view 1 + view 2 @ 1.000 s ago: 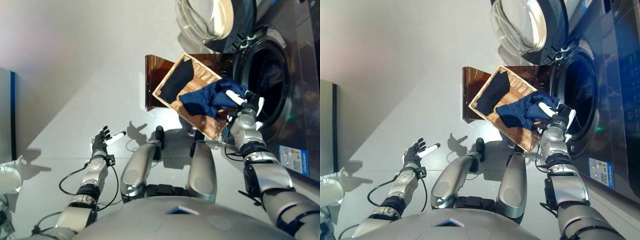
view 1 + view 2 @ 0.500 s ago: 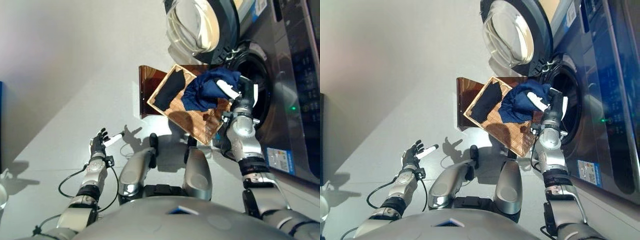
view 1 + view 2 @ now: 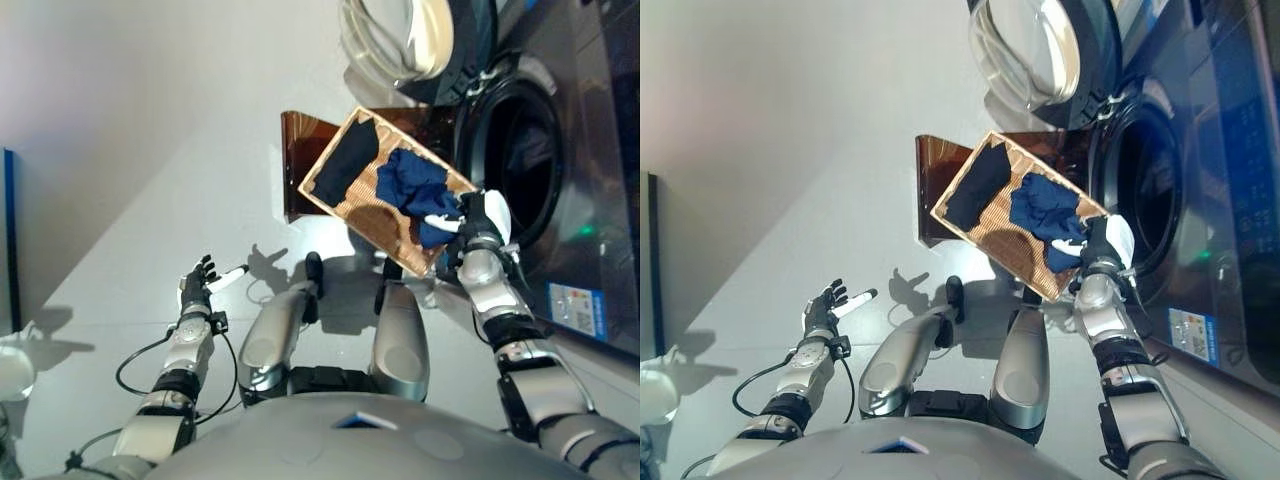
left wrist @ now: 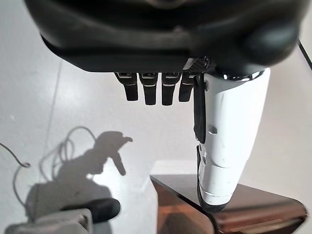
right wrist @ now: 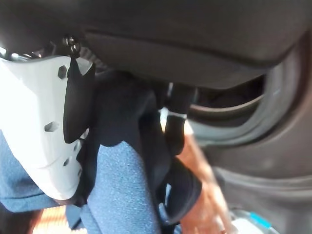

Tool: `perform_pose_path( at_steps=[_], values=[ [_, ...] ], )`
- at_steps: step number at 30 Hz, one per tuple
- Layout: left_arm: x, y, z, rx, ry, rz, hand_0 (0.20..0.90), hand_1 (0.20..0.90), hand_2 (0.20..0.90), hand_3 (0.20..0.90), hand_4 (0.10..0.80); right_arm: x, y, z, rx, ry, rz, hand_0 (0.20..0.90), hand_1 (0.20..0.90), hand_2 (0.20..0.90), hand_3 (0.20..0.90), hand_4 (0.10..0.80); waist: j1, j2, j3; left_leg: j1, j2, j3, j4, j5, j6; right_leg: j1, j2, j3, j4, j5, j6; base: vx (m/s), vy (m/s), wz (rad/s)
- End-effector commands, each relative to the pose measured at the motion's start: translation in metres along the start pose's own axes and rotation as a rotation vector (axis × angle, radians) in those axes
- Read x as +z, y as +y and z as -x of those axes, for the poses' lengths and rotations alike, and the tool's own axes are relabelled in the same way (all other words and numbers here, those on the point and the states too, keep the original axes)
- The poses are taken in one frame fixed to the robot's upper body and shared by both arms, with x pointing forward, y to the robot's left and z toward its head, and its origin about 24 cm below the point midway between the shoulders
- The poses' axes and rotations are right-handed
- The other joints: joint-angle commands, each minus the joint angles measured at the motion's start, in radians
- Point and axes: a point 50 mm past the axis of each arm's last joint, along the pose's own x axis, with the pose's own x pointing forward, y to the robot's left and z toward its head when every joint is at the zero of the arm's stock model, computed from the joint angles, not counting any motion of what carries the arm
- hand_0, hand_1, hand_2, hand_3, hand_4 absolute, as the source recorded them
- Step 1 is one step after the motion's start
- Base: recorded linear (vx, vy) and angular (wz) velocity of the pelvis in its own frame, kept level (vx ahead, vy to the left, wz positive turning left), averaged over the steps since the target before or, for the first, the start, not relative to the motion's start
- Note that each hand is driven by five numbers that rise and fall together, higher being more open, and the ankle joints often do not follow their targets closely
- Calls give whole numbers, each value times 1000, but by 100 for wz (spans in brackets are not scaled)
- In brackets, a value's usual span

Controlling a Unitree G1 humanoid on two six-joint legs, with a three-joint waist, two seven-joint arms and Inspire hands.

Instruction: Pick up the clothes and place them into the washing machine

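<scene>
Pale grey floor (image 3: 120, 150), with a dark washing machine (image 3: 590, 150) along the right, round door (image 3: 400, 35) swung open, drum opening (image 3: 515, 150) dark. Crumpled navy blue garment (image 3: 415, 190) in the wicker basket (image 3: 335, 205), at the end nearest the drum, one fold pinched between thumb and curled fingers of the right hand (image 3: 480, 222) at the basket's near corner. Cloth bunched against the white thumb cover in the right wrist view. Black garment (image 3: 345, 165) flat at the basket's far end, apart from the blue one. Brown stand (image 3: 300, 150) beneath the basket. Left hand (image 3: 200, 280) low over the floor, well apart, fingers straight and holding nothing.
</scene>
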Motion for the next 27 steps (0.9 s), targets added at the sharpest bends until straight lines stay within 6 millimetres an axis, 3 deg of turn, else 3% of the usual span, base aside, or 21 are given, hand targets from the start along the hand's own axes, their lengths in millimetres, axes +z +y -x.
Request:
perform_pose_path(
  at_steps=[1, 6, 7, 8, 9, 14, 18, 27],
  values=[
    [7, 22, 2, 67, -71, -48, 900, 900, 900, 900, 800, 41, -37, -19, -132, -164, 110, 200, 200, 200, 200, 300, 14, 13, -61, -110, 4, -13, 44, 13, -80, -26, -27, -7, -16, 28, -9, -30, 27, 2],
    [11, 14, 2, 44, -90, -45, 900, 900, 900, 900, 800, 57, -50, -32, -190, -154, 182, 200, 200, 200, 200, 300, 21, 35, -55, -136, 0, -6, 51, 16, -78, -55, -32, -1, -2, 33, -10, -8, 6, 0],
    [11, 14, 2, 44, -91, -44, 900, 900, 900, 900, 800, 57, -50, -32, -190, -155, 181, 398, 398, 398, 398, 441, 20, 36, -54, -136, 0, -6, 51, 16, -78, -55, -32, -1, -1, 33, -10, 0, 0, 0],
    [13, 12, 2, 38, -96, -43, 900, 900, 900, 900, 800, 65, -54, -37, -204, -157, 195, 776, 776, 776, 776, 712, 25, 45, -51, -144, -3, -6, 50, 19, -79, -63, -34, 2, -2, 36, -10, 0, 0, 0],
    [13, 12, 1, 37, -96, -41, 900, 900, 900, 900, 800, 69, -57, -39, -206, -156, 192, 900, 900, 900, 900, 800, 26, 48, -51, -146, -4, -4, 48, 21, -79, -66, -35, 3, -3, 38, -10, 0, 0, 0],
    [15, 10, 1, 26, -102, -45, 900, 900, 900, 900, 800, 68, -57, -44, -216, -97, 146, 900, 900, 900, 900, 800, 31, 59, -55, -152, -10, -6, 36, 30, -80, -79, -36, 5, -6, 45, -10, -2, 2, -1],
    [13, 6, 1, 24, -91, -56, 900, 900, 900, 900, 800, 67, -46, -43, -190, -54, 54, 900, 900, 900, 900, 800, 37, 60, -61, -155, -11, -13, 29, 31, -79, -84, -34, 4, -5, 43, -10, 8, -1, 0],
    [24, 6, 2, 3, -144, -53, 900, 900, 900, 900, 800, 63, -55, -50, -195, 37, -78, 900, 900, 900, 900, 800, 53, 71, -46, -174, -21, -15, 38, 32, -75, -104, -39, 0, 9, 44, -10, -3, 6, 3]
  ],
)
